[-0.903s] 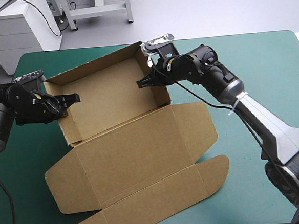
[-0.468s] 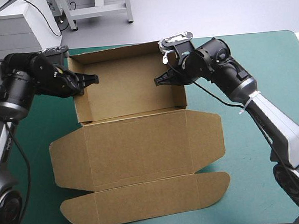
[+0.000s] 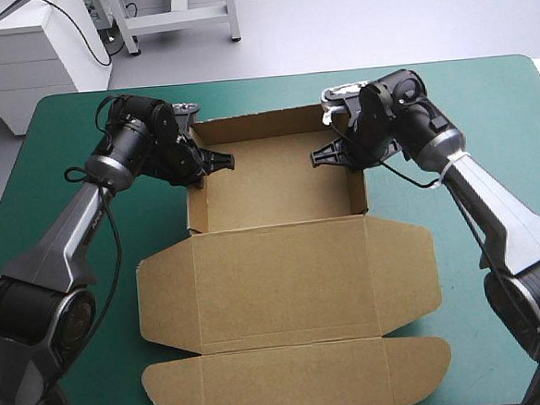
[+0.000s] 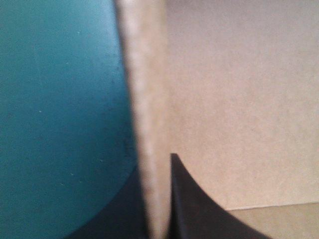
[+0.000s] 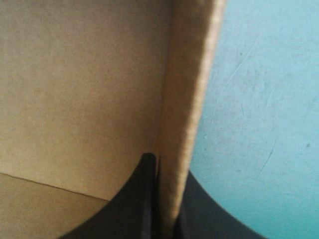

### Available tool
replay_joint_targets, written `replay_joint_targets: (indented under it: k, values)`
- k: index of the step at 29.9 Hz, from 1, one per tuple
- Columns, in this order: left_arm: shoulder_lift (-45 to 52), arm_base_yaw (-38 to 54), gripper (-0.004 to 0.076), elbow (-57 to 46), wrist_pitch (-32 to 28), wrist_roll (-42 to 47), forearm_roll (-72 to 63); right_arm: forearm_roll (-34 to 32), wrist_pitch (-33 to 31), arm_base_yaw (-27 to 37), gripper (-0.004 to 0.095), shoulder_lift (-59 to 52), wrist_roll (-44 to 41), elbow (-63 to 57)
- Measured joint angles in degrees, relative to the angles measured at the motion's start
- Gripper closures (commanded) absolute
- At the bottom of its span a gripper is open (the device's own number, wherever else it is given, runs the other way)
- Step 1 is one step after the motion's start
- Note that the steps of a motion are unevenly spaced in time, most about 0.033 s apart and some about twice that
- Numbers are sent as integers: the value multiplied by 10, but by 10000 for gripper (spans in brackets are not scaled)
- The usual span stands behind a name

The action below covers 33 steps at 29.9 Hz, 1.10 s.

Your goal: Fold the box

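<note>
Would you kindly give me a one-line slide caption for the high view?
Left gripper and right gripper each pinch a side wall of the brown box, lid flat on the teal-green table.

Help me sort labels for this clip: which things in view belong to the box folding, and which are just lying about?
In the job: box; left end effector and right end effector, each shut on a side wall.
Just there: teal-green table cover.

The bench (image 3: 484, 85) is viewed from above and behind, looking forward and down; each wrist view is set very close against one side wall of the box (image 3: 278, 179), also seen from above
</note>
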<state>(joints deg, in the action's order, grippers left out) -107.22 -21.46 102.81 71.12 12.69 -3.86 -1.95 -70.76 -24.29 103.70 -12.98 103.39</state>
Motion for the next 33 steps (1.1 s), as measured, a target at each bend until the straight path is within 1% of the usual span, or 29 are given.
replay_joint_targets:
  k: [7, 17, 19, 21, 22, 24, 26, 28, 31, 33]
  values:
    - [-50, -1, 732, 0, 0, -6, -19, 5, 17, 0, 922, 17, -4, -77]
    - [-83, 0, 730, 3, 0, -26, -27, 13, 29, 4, 922, 46, -5, -76]
    - [-86, 0, 715, 4, 0, -26, -26, 16, 32, 6, 920, 49, -4, -74]
    - [-86, 0, 665, 4, 0, -33, -26, 14, 28, 6, 897, 52, -3, -68]
    - [-87, 0, 629, 4, 0, -38, -26, 13, 25, 6, 864, 54, -2, -65]
    - [-87, -2, 547, 4, 0, -54, -25, 9, 15, 6, 765, 57, 1, -58]
    - [-88, -4, 457, 4, 0, -70, -25, 2, 7, 4, 636, 61, 5, -49]
    - [-88, -8, 375, 4, -2, -77, -30, -7, -3, 1, 528, 63, 3, -43]
    - [-90, -9, 262, 11, -1, -82, -45, -15, -4, -3, 406, 65, -4, -31]
    - [-93, -11, 227, 22, -1, -84, -59, -22, -4, -4, 360, 65, -11, -23]
